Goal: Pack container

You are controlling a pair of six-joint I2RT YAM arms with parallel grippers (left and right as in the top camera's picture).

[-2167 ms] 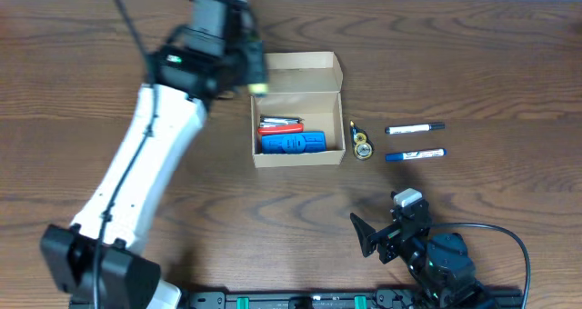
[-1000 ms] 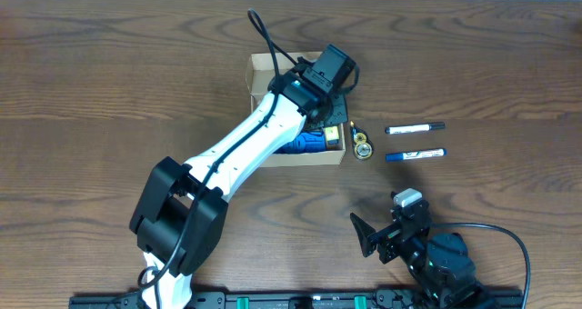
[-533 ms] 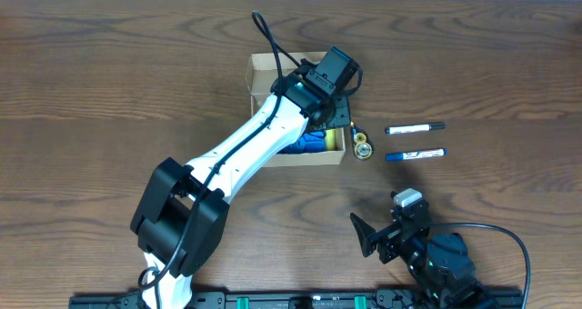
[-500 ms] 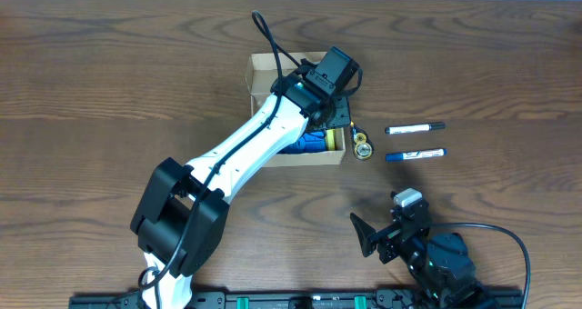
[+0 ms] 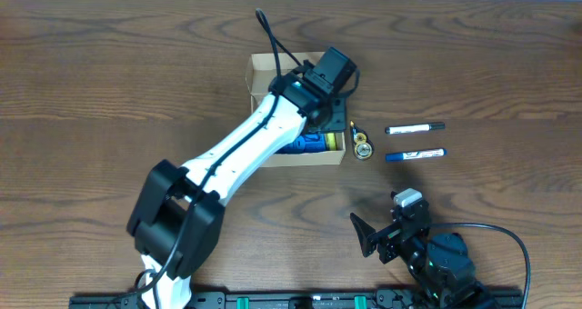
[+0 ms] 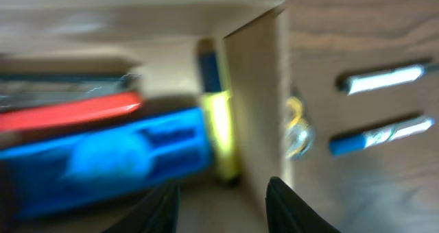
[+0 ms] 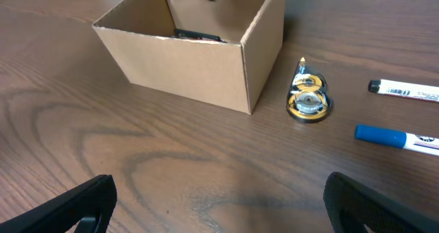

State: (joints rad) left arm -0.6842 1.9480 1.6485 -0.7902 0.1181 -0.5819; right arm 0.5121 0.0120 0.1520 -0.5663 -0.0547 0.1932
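The left pincer (image 6: 221,192), 2 seconds ago at the far-left corner of the box (image 5: 261,73), now hangs part open and empty inside it, mid-table. A yellow stick (image 6: 223,133) stands against the box's right wall. Markers (image 5: 415,127) and a tape roll (image 5: 362,146) remain outside to pack. The right pincer (image 7: 219,199) rests wide open.

Brown wood-grain table (image 5: 91,91), bearing open tan container (image 5: 318,158). Just right of container, small gold tape roller (image 5: 362,146). Farther right, lying parallel and apart: black-capped marker (image 5: 415,127), blue marker (image 5: 415,154).
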